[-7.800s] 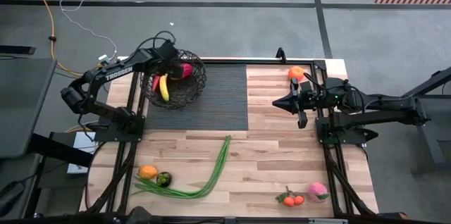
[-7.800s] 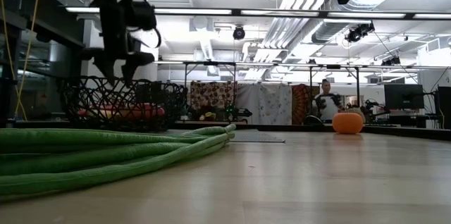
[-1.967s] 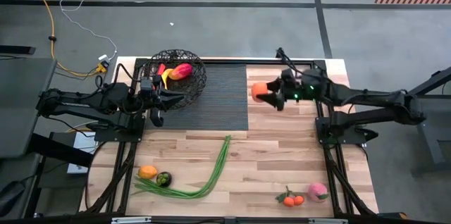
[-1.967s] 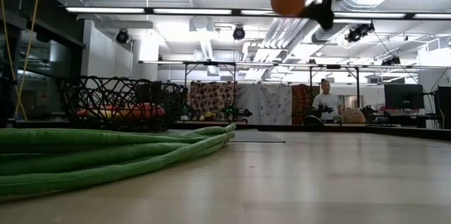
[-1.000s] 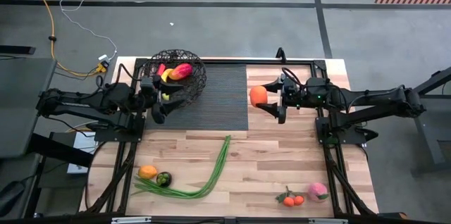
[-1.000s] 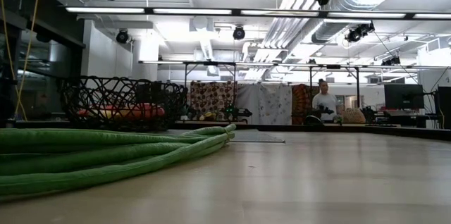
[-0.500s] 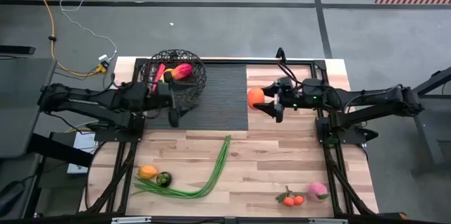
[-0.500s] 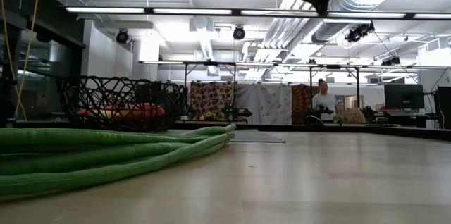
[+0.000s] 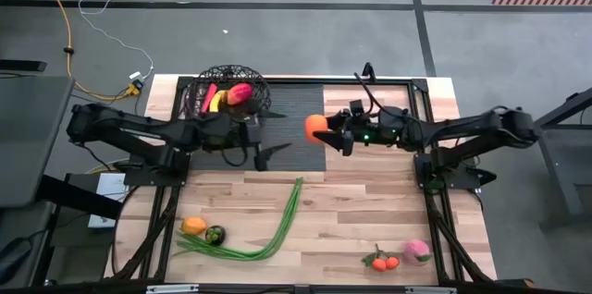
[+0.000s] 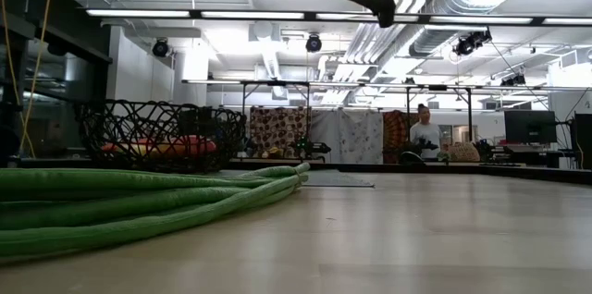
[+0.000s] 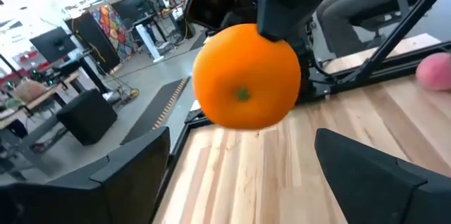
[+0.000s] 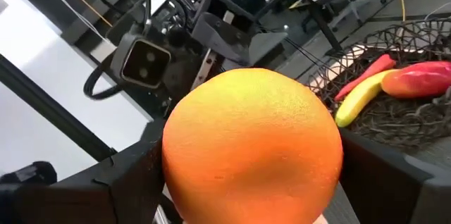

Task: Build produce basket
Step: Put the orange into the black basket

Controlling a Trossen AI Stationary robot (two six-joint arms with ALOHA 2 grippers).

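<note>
Where the high view looks down, the right gripper (image 9: 326, 134) clasps a round orange fruit (image 9: 316, 127) between its jaws above the counter (image 9: 370, 229), facing the left gripper (image 9: 270, 151), whose jaws are spread empty. In the left wrist view the orange hangs just ahead of those spread jaws, and in the right wrist view the black wire-mesh basket (image 12: 394, 111) lies beyond the grasped orange.

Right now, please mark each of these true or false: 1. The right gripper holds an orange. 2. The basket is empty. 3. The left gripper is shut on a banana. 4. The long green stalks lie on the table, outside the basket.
1. True: the right gripper holds the orange above the table.
2. False: the basket already contains a banana, a red pepper and a red-pink fruit.
3. False: the left gripper is open and empty, facing the orange.
4. True: the green stalks lie on the wooden table, far from the basket.
</note>
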